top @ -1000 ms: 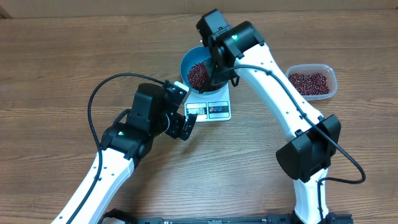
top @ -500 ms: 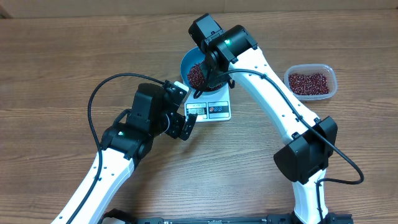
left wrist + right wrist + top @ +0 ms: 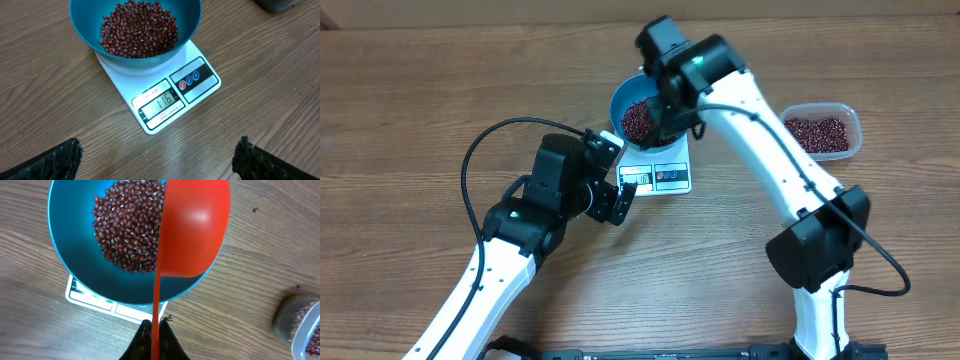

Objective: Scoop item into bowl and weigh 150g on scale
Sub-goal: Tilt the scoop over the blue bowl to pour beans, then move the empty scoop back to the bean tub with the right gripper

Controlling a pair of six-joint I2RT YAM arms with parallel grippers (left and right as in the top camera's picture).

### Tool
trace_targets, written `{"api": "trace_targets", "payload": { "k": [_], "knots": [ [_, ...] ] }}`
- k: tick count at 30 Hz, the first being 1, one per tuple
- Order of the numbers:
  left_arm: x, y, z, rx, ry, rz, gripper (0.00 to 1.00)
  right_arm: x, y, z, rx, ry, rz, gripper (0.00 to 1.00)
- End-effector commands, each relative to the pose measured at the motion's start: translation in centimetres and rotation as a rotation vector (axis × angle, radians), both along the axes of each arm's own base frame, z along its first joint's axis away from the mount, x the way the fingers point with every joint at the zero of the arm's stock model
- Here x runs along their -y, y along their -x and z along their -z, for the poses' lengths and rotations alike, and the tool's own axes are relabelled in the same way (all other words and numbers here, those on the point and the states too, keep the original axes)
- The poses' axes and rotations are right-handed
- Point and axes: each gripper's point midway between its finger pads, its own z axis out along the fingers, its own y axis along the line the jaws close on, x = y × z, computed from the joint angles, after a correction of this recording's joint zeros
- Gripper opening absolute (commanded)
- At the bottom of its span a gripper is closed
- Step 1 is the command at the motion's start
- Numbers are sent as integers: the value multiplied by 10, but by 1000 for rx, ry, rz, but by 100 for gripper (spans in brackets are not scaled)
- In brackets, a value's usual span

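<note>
**Right hand (image 3: pixel 152 336) over bowl (image 3: pixel 75 262), scale (image 3: pixel 159 102) short**

Clamped on a red scoop's (image 3: pixel 195 230) handle, it tilts the scoop above the beans (image 3: pixel 127 227) in the blue bowl on the scale, which reads 116. A heaped next load could overshoot; bumping the rim would skew the reading. Left hand (image 3: pixel 157 162) gapes idle at 7 o'clock; tub (image 3: pixel 856 122) at 3 o'clock, nothing between.

Red scoop (image 3: pixel 192 230) and right arm (image 3: pixel 760 130) over bowl (image 3: pixel 75 265), table (image 3: pixel 250 125) open before scale (image 3: pixel 125 82), tub (image 3: pixel 851 112) well apart
</note>
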Motion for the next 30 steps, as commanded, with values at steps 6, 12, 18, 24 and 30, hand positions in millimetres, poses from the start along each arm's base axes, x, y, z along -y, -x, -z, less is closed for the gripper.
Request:
{"api": "trace_targets", "payload": {
  "k": [6, 12, 18, 24, 30],
  "knots": [
    [2, -3, -7, 15, 10, 10, 100, 74, -6, -84, 67, -264, 85, 4],
    [2, -3, -7, 15, 10, 10, 100, 161, -2, -84, 18, -240, 291, 4],
    [2, -3, -7, 15, 10, 10, 99, 226, 12, -64, -69, -216, 439, 4],
    [2, -3, -7, 15, 10, 10, 100, 269, 35, -15, -210, -170, 541, 4],
    [2, -3, -7, 15, 10, 10, 100, 291, 41, 31, -250, -87, 581, 4]
  ]
}}
